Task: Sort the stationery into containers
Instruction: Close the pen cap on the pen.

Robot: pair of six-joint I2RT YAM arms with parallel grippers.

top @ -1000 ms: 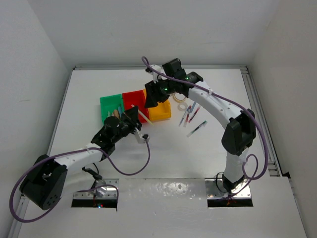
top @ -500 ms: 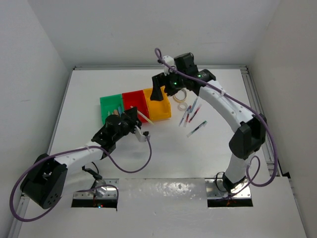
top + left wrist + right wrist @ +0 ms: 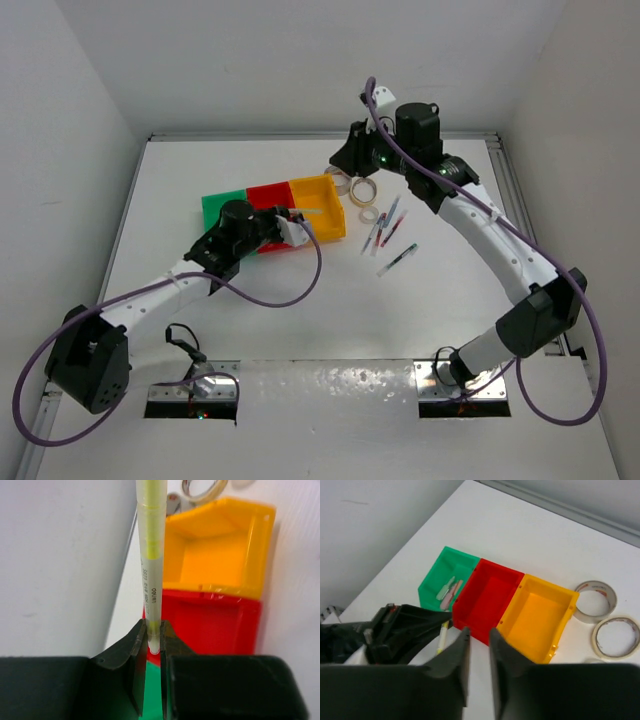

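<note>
My left gripper (image 3: 153, 639) is shut on the lower end of a pale yellow-green pen (image 3: 150, 555), which points out over the red bin (image 3: 210, 625) toward the yellow bin (image 3: 220, 555). From above, the left gripper (image 3: 296, 224) sits at the near rim of the red bin (image 3: 268, 195), with the pen (image 3: 310, 213) lying across onto the yellow bin (image 3: 335, 228). Pastel pens (image 3: 449, 589) lie in the green bin (image 3: 437, 570). My right gripper (image 3: 479, 645) hangs high, narrowly open and empty; from above the right gripper (image 3: 345, 160) is behind the bins.
Two tan tape rings (image 3: 363, 190) (image 3: 371, 213) lie right of the yellow bin. Several pens (image 3: 381, 232) lie near them, with one more pen (image 3: 398, 260) closer in. The red bin (image 3: 487, 597) and yellow bin (image 3: 537, 617) look empty inside. White walls enclose the table.
My left gripper has turned with the pen, moving only slightly. The right arm has risen and swung back right, away from the bins.
</note>
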